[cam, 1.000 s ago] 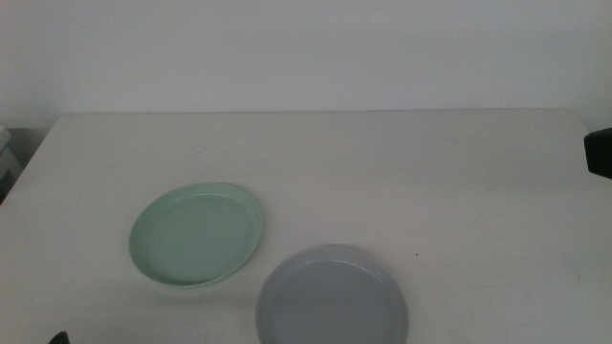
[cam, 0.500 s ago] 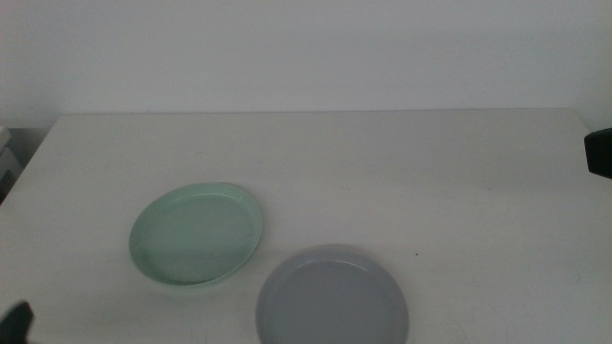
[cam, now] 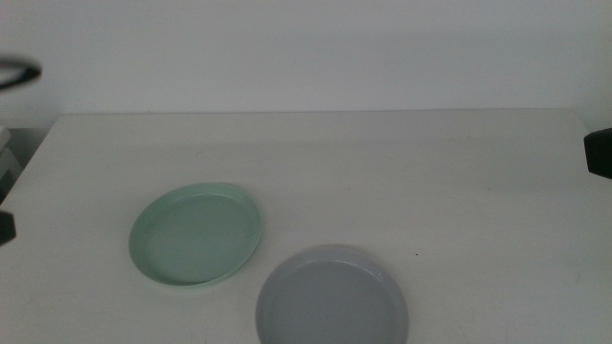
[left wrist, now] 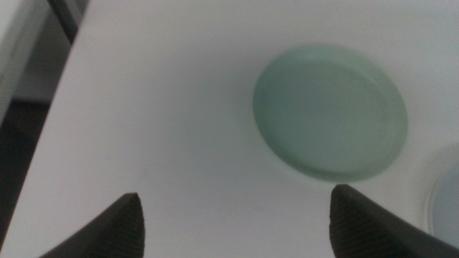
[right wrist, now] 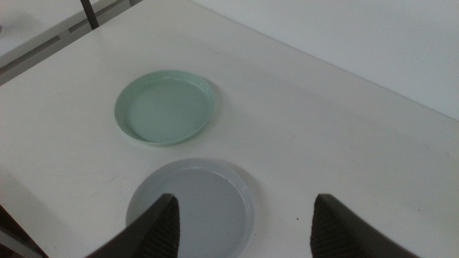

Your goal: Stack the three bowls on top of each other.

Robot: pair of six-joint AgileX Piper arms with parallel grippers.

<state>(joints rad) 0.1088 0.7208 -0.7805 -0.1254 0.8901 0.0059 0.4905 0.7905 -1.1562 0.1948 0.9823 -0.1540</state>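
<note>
A mint green bowl (cam: 196, 234) sits on the white table (cam: 382, 162), left of centre. A pale grey bowl (cam: 332, 299) sits at the front edge, close to its right. The white bowl is out of view. My left gripper (left wrist: 237, 204) is open and empty, above the table's left part, with the green bowl (left wrist: 330, 111) ahead of it and the grey bowl's rim (left wrist: 448, 204) off to the side. Only a dark bit of the left arm (cam: 5, 229) shows at the middle view's left edge. My right gripper (right wrist: 247, 204) is open and empty, high up, to the right of the grey bowl (right wrist: 190, 208) and green bowl (right wrist: 165, 107).
A dark part of the right arm (cam: 600, 153) shows at the right edge. A dark curved object (cam: 14, 72) is at the upper left. The table's left edge (left wrist: 61, 93) drops to a dark floor.
The dark part of my left arm has moved from the picture's bottom-left corner up along the left edge. The bowls and the right arm have not moved.
</note>
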